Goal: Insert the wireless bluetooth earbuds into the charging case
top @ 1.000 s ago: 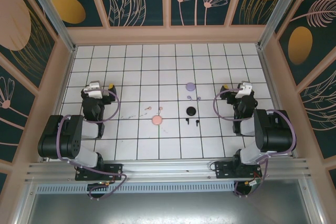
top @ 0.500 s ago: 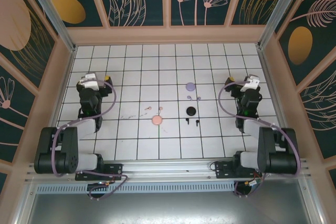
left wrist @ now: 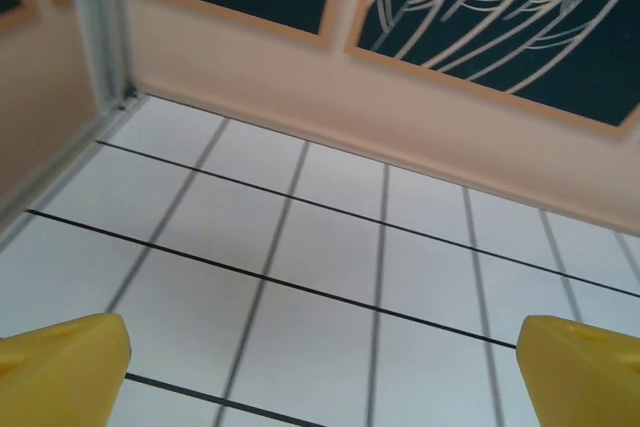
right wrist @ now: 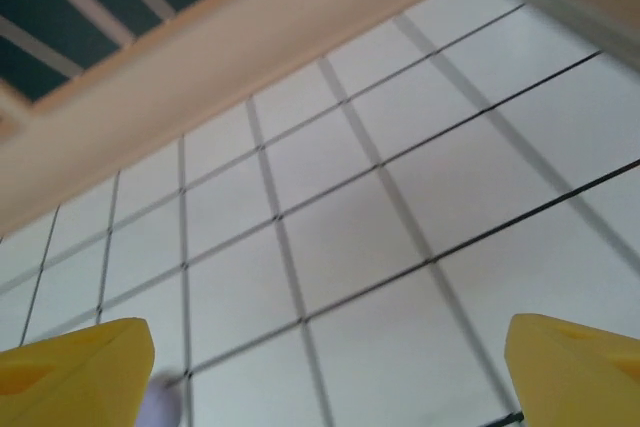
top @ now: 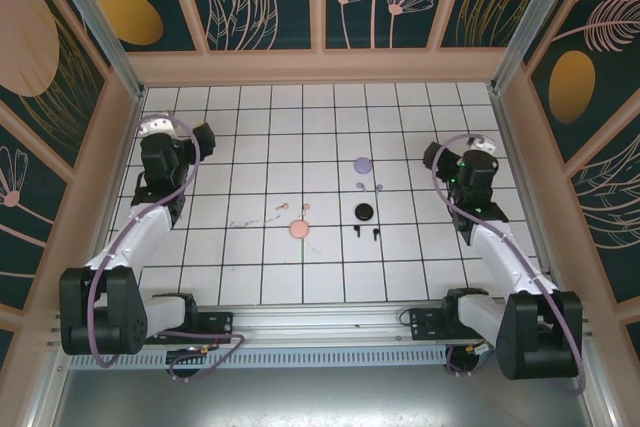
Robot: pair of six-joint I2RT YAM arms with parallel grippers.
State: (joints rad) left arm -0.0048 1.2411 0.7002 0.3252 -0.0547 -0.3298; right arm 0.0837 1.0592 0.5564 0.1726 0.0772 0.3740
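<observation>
Left gripper: positioned over the far left part of the table, near the left wall. In the left wrist view its yellow fingers stand at opposite edges of the picture, jaws spread wide, with bare gridded table between them. Nothing is grasped.

Pink set: the pink case lies left of the table's centre. The two pink earbuds lie just beyond it, apart from each other and not touching the case. This set is well to the right of the left gripper and nearer the arm bases.

Lavender set: the lavender case lies right of centre, farthest from the bases. The two lavender earbuds lie just in front of it, side by side.

Black set: the black case lies in line with the lavender case, nearer the bases. The two black earbuds lie just in front of it. All six earbuds rest on the table, outside their cases.

Right gripper: positioned over the right part of the table, well to the right of the lavender and black sets. In the right wrist view its yellow fingers are set wide apart, released, with bare table between them
</observation>
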